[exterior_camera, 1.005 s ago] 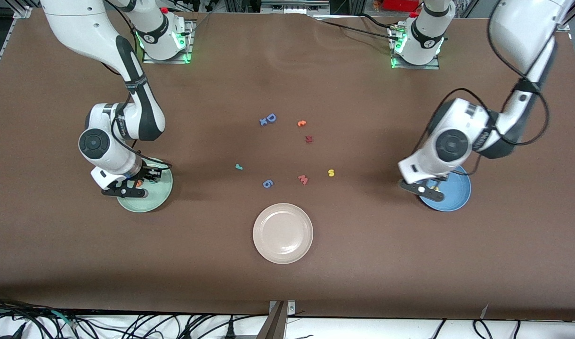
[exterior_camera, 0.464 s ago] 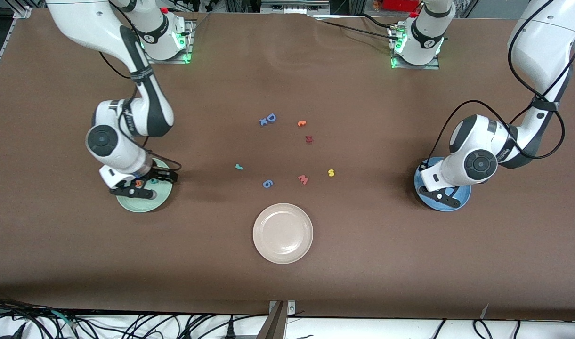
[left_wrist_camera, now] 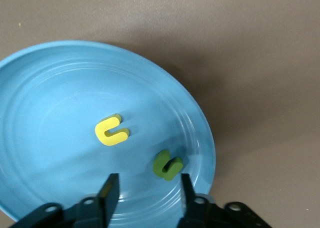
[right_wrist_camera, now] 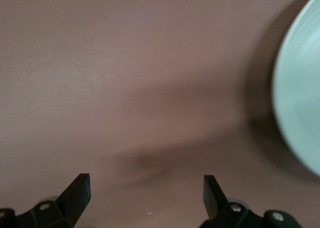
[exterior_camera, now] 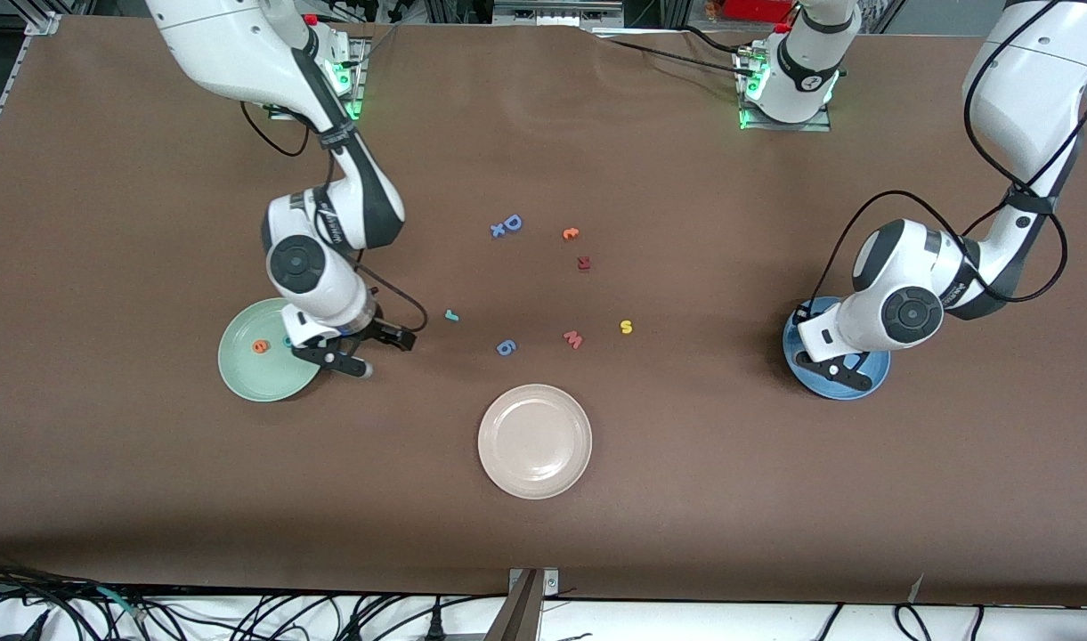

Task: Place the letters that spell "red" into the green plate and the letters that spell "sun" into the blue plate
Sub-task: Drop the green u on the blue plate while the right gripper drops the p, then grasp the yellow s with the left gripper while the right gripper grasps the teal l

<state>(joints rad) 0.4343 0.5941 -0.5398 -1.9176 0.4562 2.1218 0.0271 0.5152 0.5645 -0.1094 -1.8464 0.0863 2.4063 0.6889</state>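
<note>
The green plate [exterior_camera: 240, 374] holds the orange "e" [exterior_camera: 260, 346] and a teal letter [exterior_camera: 287, 340] half hidden under the right arm. My right gripper [exterior_camera: 365, 349] [right_wrist_camera: 145, 193] hangs open and empty over bare table just beside that plate's rim [right_wrist_camera: 300, 107]. The teal "r" [exterior_camera: 452, 315] and yellow "s" [exterior_camera: 626, 327] lie on the table near its middle. The blue plate [exterior_camera: 872, 378] [left_wrist_camera: 50, 87] holds the yellow "u" [left_wrist_camera: 112, 131] and green "n" [left_wrist_camera: 167, 164]. My left gripper [exterior_camera: 832, 365] [left_wrist_camera: 149, 198] is open just above that plate, holding nothing.
A cream plate [exterior_camera: 534, 441] sits nearest the front camera. Loose letters lie mid-table: blue "D" [exterior_camera: 511, 223], an orange one [exterior_camera: 571, 233], a dark red one [exterior_camera: 584, 263], pink-red "w" [exterior_camera: 573, 338] and a blue "6" [exterior_camera: 506, 347].
My right gripper opened, then swung off the green plate toward the table's middle, uncovering the orange "e". My left gripper shifted over the blue plate and opened.
</note>
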